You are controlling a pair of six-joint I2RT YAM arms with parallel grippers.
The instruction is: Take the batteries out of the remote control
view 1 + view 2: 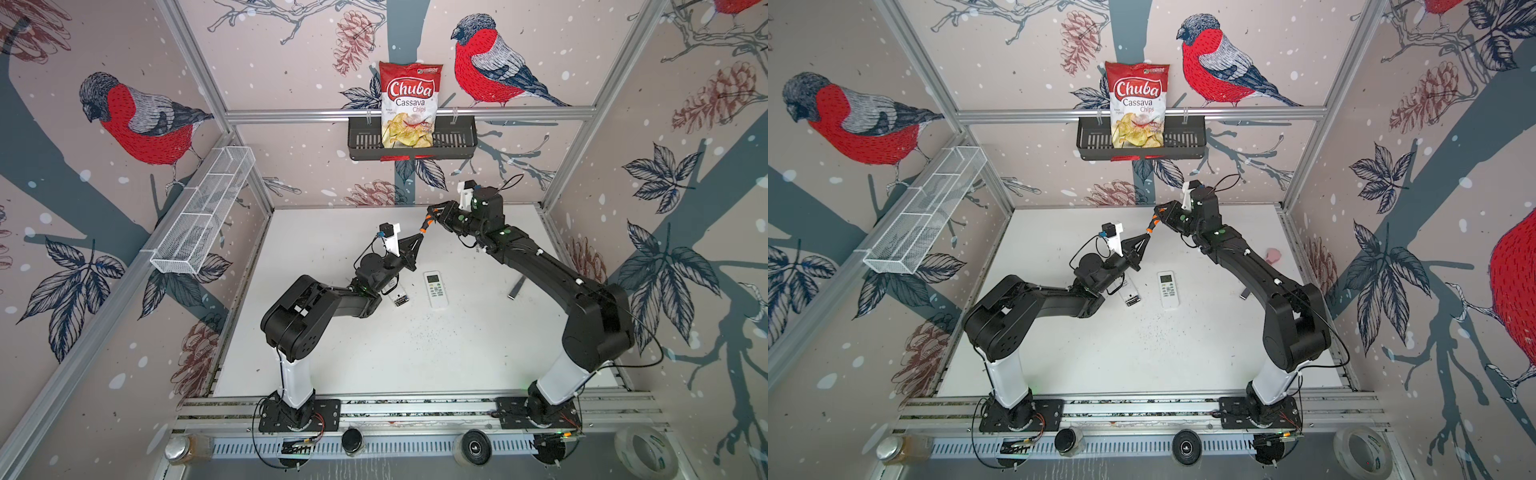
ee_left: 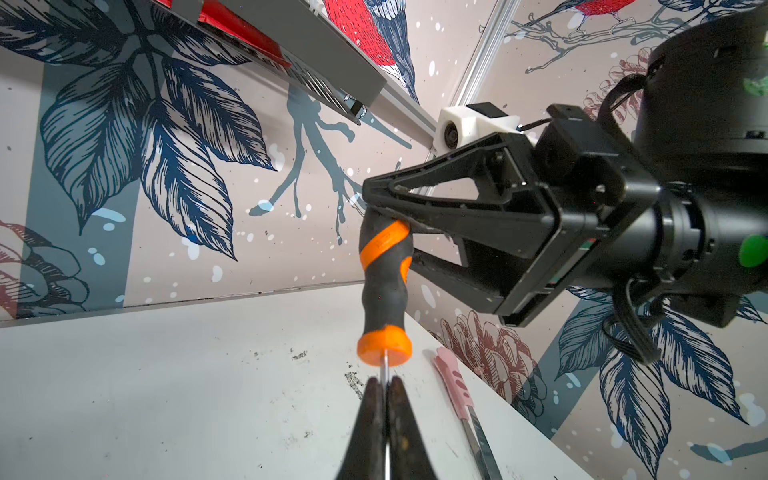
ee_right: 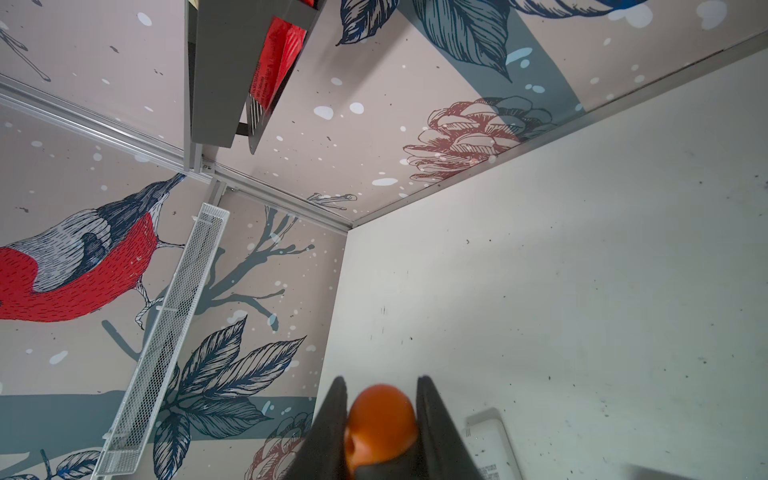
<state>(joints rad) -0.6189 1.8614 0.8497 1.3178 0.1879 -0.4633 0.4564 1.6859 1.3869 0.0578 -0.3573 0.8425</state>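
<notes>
A white remote control (image 1: 392, 291) (image 1: 1128, 294) lies back up, partly under my left arm. Its compartment is open and shows black batteries (image 1: 401, 300) (image 1: 1133, 300). An orange-and-black screwdriver (image 1: 427, 226) (image 1: 1152, 226) (image 2: 384, 286) hangs in the air above the table's back, held between both grippers. My left gripper (image 1: 420, 239) (image 1: 1145, 239) (image 2: 384, 380) is shut on its thin metal shaft. My right gripper (image 1: 432, 214) (image 1: 1158, 212) (image 3: 380, 386) is shut on the handle, whose orange end (image 3: 380, 419) fills the jaws.
A second white remote (image 1: 435, 289) (image 1: 1168, 289) lies screen up to the right of the first. A pink-handled tool (image 1: 1273, 255) (image 2: 453, 382) lies near the right wall. A chips bag (image 1: 409, 106) sits in a black wall basket (image 1: 457, 141); a wire basket (image 1: 203, 216) hangs on the left wall.
</notes>
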